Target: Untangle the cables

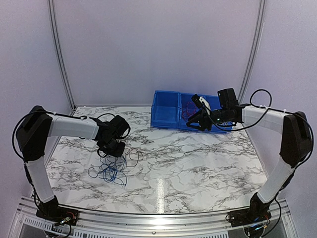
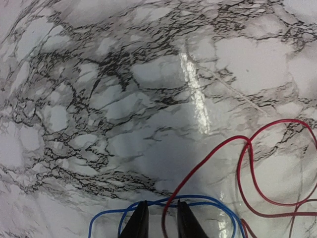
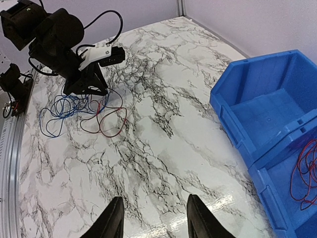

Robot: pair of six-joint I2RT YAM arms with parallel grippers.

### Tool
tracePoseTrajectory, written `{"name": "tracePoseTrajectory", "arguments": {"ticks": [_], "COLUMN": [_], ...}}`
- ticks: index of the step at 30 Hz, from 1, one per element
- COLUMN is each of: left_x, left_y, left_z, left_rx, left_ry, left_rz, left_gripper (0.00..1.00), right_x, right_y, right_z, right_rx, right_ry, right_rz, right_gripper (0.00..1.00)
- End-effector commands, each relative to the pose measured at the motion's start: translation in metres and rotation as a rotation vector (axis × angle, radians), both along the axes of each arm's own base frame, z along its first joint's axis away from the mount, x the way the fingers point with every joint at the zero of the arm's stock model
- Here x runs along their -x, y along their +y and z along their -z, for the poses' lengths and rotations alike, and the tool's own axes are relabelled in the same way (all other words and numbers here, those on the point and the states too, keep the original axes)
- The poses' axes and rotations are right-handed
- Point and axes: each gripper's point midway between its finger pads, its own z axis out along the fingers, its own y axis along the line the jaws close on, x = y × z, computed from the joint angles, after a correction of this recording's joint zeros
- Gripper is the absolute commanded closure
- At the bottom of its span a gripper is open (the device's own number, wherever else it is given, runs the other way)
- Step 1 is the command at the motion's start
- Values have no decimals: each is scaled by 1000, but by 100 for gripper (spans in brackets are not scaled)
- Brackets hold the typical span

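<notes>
Cables (image 1: 111, 169) tangled on table (image 1: 198, 163), left tool (image 2: 162, 220) over them

Laboratory robot test cell. Plain pale panels (image 1: 158, 49) enclose a marble-patterned table (image 1: 208, 158). Left arm (image 1: 69, 126) and right arm (image 1: 267, 118) are bolted to an aluminium rail (image 1: 148, 219). Blue parts bin (image 1: 166, 116) present.

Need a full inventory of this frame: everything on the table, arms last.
cable tangle: one pile, strands not countable, blue, red and dark, table's left side
red cable: one coil, red, bin's middle compartment
bin: one, blue, three compartments, far side of table, right of centre
table: one, white-grey marble
left gripper: one, black, narrowly open, over the tangle, a red strand running between its fingers
right gripper: one, black, open, empty, by the bin's middle compartment
</notes>
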Motion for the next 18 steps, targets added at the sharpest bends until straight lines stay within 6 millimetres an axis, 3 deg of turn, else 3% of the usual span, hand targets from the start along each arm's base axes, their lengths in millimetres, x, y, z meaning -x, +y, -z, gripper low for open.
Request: {"name": "tracePoseTrajectory", "arguments": {"ticks": [1, 5, 10, 14, 18], "left_x": [-12, -17, -14, -1, 29], "left_y": [-10, -14, -15, -32, -58], "left_z": [-16, -42, -96, -165, -257], "left_rx": [24, 57, 137, 246, 405], "left_ry": [-29, -87, -189, -336, -520], "left_rz": [22, 37, 68, 184, 355], "left_gripper": [86, 100, 100, 100, 100], "right_x": [0, 0, 0, 2, 7], "right_y": [0, 1, 1, 8, 30], "right_z": [2, 5, 7, -2, -39], "right_rx": [-1, 0, 0, -7, -13], "right_ry": [0, 9, 15, 7, -48], "right_rz": [-11, -13, -10, -20, -53], "right_gripper": [56, 57, 57, 56, 51]}}
